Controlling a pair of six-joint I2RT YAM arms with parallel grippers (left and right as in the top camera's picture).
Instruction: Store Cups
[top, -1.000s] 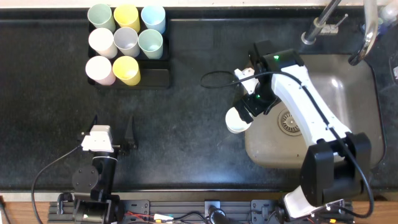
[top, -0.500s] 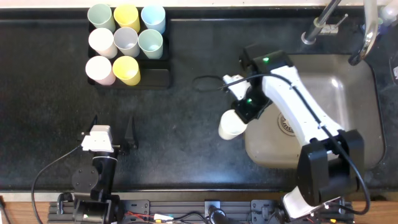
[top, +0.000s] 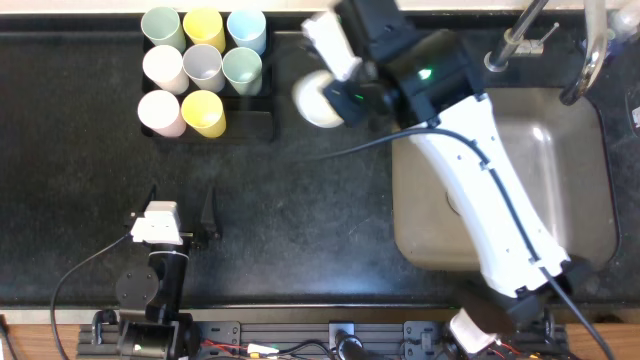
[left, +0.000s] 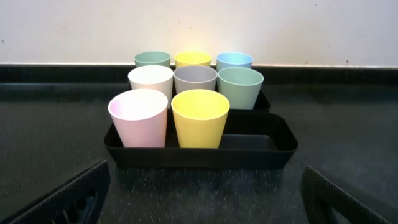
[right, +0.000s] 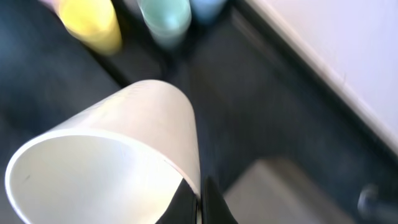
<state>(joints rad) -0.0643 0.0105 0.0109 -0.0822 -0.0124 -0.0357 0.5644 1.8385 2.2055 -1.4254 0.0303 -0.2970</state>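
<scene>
While the right gripper (top: 345, 92) is clamped on the rim of a white cup (top: 318, 100), the black tray (top: 256, 126) of cups (top: 203, 65) lies just ahead of it. The left gripper (top: 182, 196), fingers apart, faces that tray from well back.

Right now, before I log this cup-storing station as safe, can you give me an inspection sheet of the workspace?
Surface: black speckled countertop, stainless steel sink set into it.
Job's things: black plastic tray holds eight pastel plastic cups, one corner slot free; white plastic cup held tilted near the tray.
Clutter: bottle-like item at the far right corner, beside the faucet.
Hands: right hand shut on the white cup; left hand open, facing the tray.
Cables: black cable trails from the right arm over the countertop.
Surroundings: metal faucet behind the sink, white wall beyond.
</scene>
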